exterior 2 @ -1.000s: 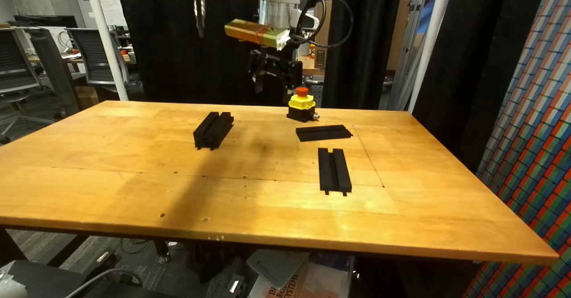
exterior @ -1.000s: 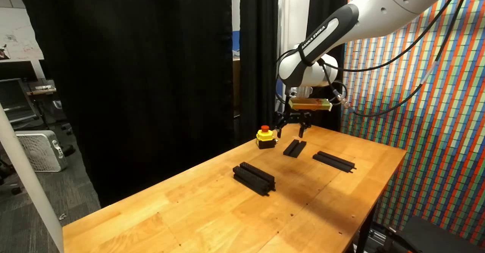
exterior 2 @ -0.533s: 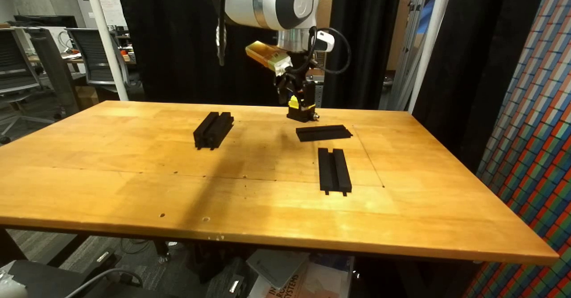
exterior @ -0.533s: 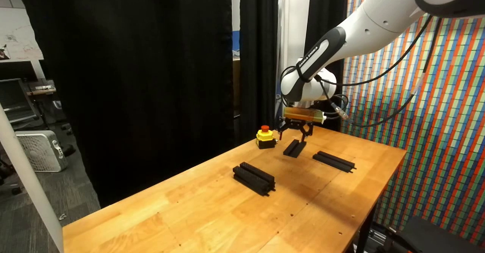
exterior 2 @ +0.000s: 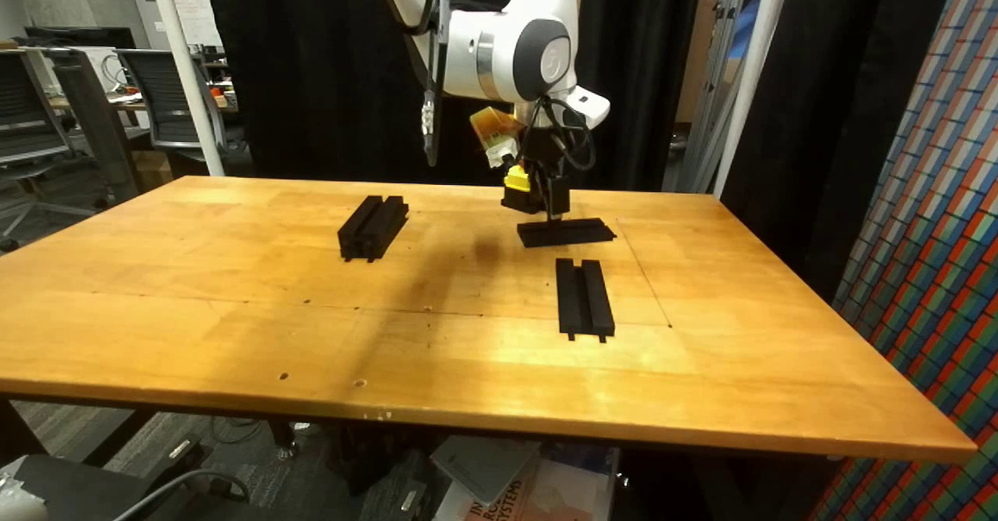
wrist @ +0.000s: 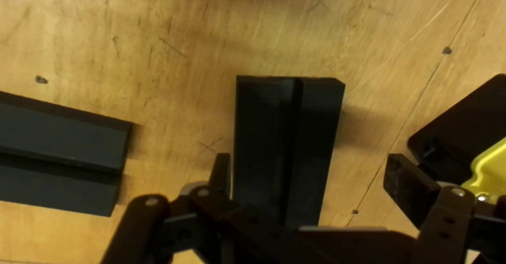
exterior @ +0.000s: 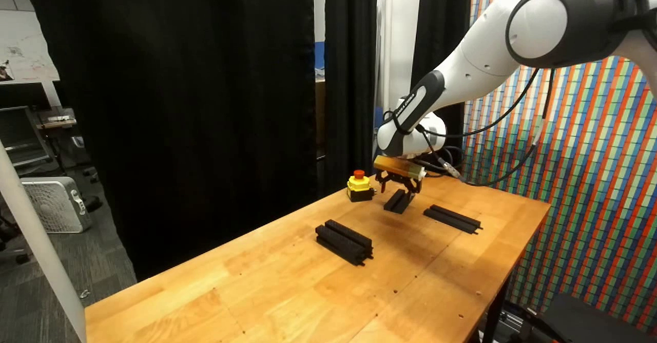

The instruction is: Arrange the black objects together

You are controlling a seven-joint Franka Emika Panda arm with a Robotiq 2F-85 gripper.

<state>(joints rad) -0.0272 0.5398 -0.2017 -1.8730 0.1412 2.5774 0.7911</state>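
Wrist view: two grooved black bars [wrist: 272, 145] [wrist: 59, 147], one tool [wrist: 310, 172]

Black curtains [exterior: 179, 117], wooden table [exterior: 246, 286], grey floor [exterior: 105, 261]

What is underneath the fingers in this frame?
A black grooved bar, lying on the wooden table. The wrist view shows its grooved top between the open fingers; one end is covered there, and the table surface beneath the bar cannot be seen.
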